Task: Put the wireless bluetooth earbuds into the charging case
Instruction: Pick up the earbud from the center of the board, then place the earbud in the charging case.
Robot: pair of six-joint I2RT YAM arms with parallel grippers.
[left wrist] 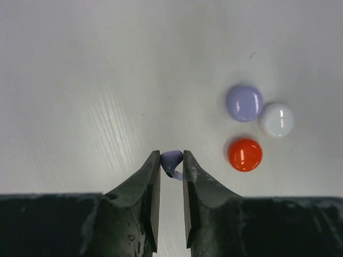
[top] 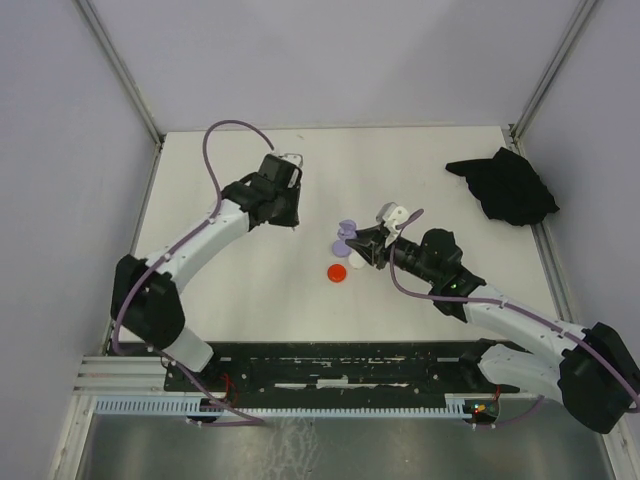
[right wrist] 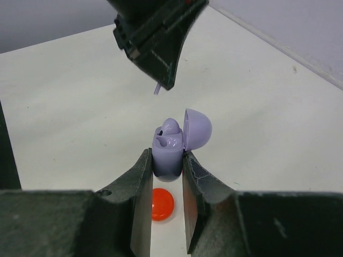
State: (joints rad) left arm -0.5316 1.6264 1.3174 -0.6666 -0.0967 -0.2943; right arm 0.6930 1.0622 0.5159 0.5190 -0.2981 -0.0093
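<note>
Top external view: the left gripper point(top: 290, 218) is hanging over the white table point(top: 440, 150), near the middle. The right gripper point(top: 360, 245) is reaching in from the other side and meeting the lilac charging case point(top: 346, 234). A red disc point(top: 338, 272) and a white disc point(top: 357, 266) are lying just beside it, and a black cloth point(top: 505, 185) is sitting well apart in the far corner.

Left wrist view: the fingers are pinching a lilac earbud point(left wrist: 170, 157) by their very tips, nearly closed. A lilac disc point(left wrist: 244, 103) is showing on the table to one side.

Right wrist view: the right fingers are clamping the case upright, its lid point(right wrist: 197, 130) standing open, and what looks like one earbud is already sitting inside. The left gripper is hovering above and behind, with the held earbud's stem poking out below.

Such a shallow tip grip is risking the earbud twisting or slipping out as it descends. A stem that is coming in off-line could jam on the rim, and pressing then may tilt the case or knock the lid.
</note>
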